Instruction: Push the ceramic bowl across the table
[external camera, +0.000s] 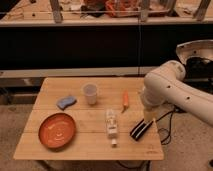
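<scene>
The ceramic bowl [57, 131], wide, shallow and orange-red, sits on the front left part of the light wooden table [80, 149]. My white arm reaches in from the right. Its gripper [148, 118] points down over the table's right side, high above a black oblong object [141, 129]. The gripper is far to the right of the bowl and not touching it.
A translucent plastic cup [90, 93] stands at mid-table and a blue sponge [66, 102] lies to its left. An orange carrot-like item [125, 100] and a small lying bottle [111, 125] are right of centre. A long dark counter [100, 45] runs behind the table.
</scene>
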`<state>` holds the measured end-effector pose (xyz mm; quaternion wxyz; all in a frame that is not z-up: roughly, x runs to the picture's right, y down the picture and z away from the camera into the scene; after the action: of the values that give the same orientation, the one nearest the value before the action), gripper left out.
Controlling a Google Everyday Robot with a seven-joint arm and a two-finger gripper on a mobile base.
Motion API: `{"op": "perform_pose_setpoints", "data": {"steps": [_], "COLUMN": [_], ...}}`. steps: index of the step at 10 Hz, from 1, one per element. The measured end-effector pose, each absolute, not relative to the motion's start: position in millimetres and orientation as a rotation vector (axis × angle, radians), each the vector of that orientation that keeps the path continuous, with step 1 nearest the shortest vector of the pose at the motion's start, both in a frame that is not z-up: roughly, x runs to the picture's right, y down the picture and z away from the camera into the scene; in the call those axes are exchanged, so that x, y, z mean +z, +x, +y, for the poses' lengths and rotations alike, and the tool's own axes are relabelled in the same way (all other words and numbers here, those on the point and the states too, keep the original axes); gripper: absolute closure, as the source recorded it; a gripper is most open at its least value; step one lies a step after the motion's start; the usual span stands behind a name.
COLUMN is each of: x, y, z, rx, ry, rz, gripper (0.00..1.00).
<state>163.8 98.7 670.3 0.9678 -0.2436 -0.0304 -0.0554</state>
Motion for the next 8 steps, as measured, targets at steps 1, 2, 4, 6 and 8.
{"op": "perform_pose_setpoints", "data": {"steps": [1,2,4,6,8], "x": [669,669,670,672,673], "y": [148,132,96,60,38], "z": [99,99,98,101,103], "rx": [-0.126,-0.143,-0.187,-0.228,-0.257], "ry": [-0.490,-0.488,-0.483,-0.486,-0.484], "rz": [-0.071,-0.083,-0.114,-0.147,-0.168], "gripper": [0.20,0.20,0.20,0.20,0.20]}}
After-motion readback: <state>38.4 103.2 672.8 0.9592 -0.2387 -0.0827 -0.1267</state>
